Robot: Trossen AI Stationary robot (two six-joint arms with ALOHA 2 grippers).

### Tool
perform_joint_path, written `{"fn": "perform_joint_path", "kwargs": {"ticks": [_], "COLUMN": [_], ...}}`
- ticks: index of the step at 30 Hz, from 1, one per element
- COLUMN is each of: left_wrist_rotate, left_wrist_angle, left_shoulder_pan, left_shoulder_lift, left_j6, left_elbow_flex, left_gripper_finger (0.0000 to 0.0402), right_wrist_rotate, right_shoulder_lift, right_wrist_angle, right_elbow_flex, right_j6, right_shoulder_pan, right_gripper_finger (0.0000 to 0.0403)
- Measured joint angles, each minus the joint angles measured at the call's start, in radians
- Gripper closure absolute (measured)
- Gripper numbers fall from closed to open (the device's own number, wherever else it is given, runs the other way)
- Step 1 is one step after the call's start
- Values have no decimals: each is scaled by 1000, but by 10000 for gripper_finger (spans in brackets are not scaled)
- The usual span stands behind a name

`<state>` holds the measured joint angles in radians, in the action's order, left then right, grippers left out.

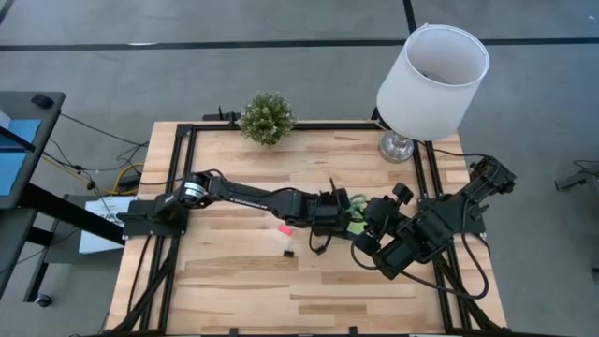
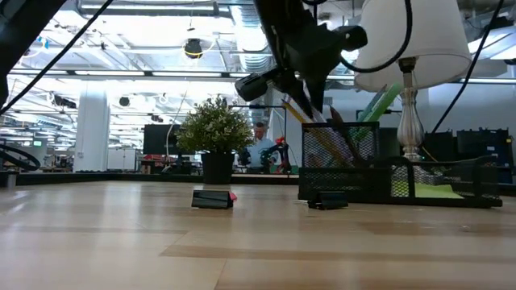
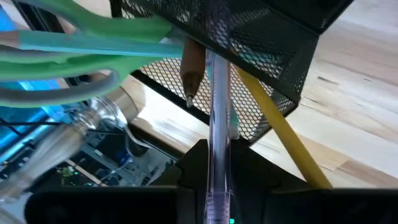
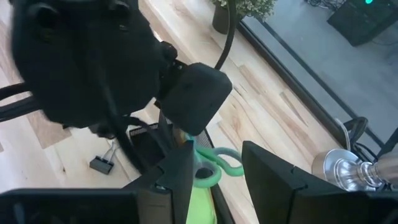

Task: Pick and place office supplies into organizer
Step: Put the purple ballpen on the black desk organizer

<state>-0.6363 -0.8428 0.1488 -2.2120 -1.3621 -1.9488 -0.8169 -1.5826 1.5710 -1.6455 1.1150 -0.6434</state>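
The black mesh organizer [image 2: 355, 173] stands at the table's middle, under both arms. Its raised cup [image 3: 261, 37] holds green-handled scissors [image 3: 74, 43], a yellow pencil [image 3: 283, 134] and a brown pen [image 3: 193, 65]. My left gripper [image 3: 217, 183] reaches in from the table's left [image 1: 329, 213] and is shut on a clear-barrelled pen [image 3: 217, 124]. My right gripper [image 4: 217, 186] hovers open and empty above the scissors' handle [image 4: 214, 165] and the lime-green sticky-note pad [image 4: 199, 205]. A pink eraser [image 1: 285, 228] and a black binder clip [image 1: 288, 251] lie flat on the wood nearby. My left gripper has the pen's upper barrel [image 3: 217, 168] pinched between its two fingers. The fingers slant down from the table's left and run nearly along the pen. The pen leans steeply, with its lower end inside the mesh cup [image 3: 219, 62] among the other pens.
A white-shaded lamp [image 1: 430, 75] stands at the far right corner and a small potted plant [image 1: 267, 117] at the far edge. Another black clip [image 2: 326, 201] lies in front of the organizer. Bare wood stretches along the near side.
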Motion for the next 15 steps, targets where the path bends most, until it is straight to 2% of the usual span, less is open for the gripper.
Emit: {"fn": "perform_joint_path", "kwargs": {"ticks": [15], "left_wrist_rotate": [14], "left_wrist_angle": [29], "left_shoulder_pan": [22], "left_shoulder_lift": [0], "left_j6": [-31], "left_elbow_flex": [-2], "left_gripper_finger": [349], "right_wrist_rotate": [-37], "right_shoulder_lift": [0], "right_wrist_angle": [0], "right_elbow_flex": [0], "right_j6": [-19], "right_shoulder_pan": [25], "right_gripper_finger": [274]}}
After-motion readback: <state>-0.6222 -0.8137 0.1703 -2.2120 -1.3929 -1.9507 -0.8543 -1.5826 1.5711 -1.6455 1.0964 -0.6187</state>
